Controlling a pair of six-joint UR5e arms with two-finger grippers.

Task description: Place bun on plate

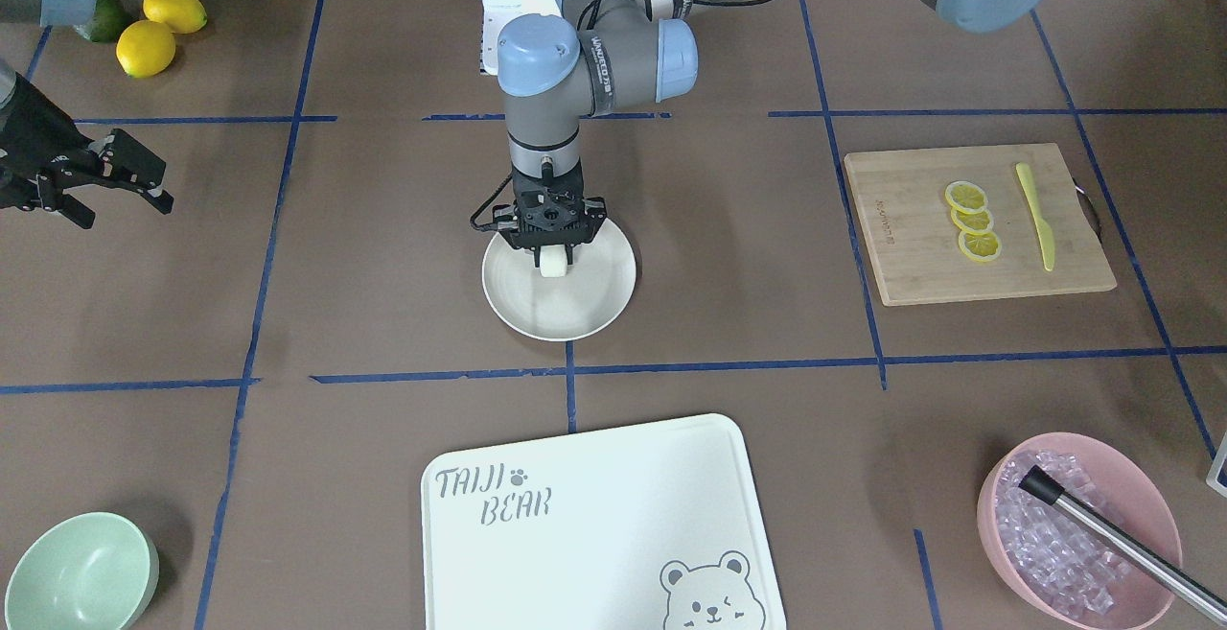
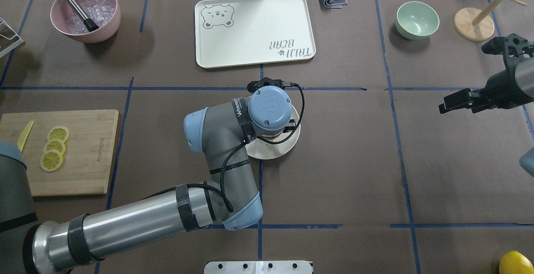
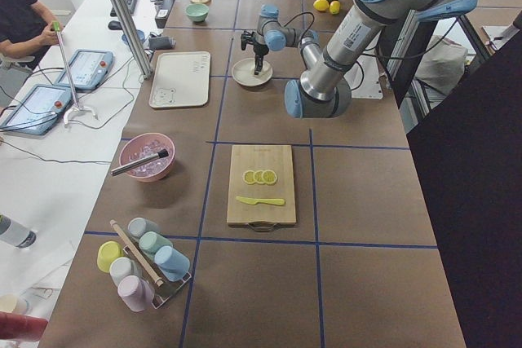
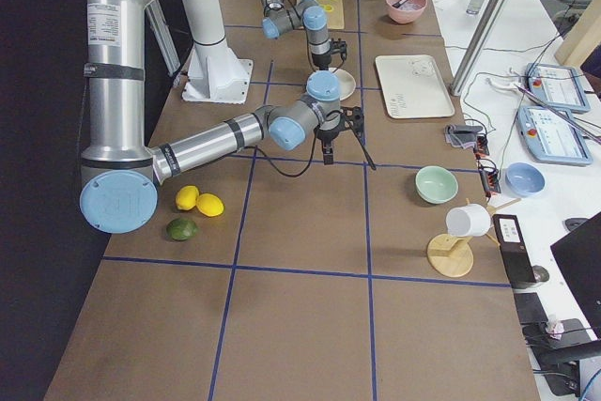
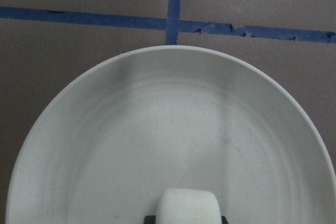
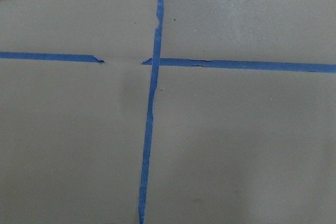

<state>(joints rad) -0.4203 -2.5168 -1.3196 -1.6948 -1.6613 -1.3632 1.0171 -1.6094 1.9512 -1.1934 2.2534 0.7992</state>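
Note:
The round cream-white plate (image 1: 594,304) lies at the table's centre. My left gripper (image 1: 552,254) points straight down over its robot-side half, shut on the bun (image 1: 552,268), a small white lump. In the left wrist view the bun (image 5: 188,205) sits at the bottom edge between dark finger pads, low over the plate (image 5: 105,145); I cannot tell whether it touches. From overhead the left wrist hides the bun and most of the plate (image 2: 288,145). My right gripper (image 1: 120,203) hovers far off to the side, open and empty, over bare mat.
A bear-print tray (image 1: 594,525) lies beyond the plate. A cutting board (image 1: 911,256) with lemon slices (image 1: 973,221) and a yellow knife sits on my left. A pink bowl (image 1: 1150,515) of ice, a mint bowl (image 1: 81,572) and whole lemons (image 1: 158,31) stand near the corners.

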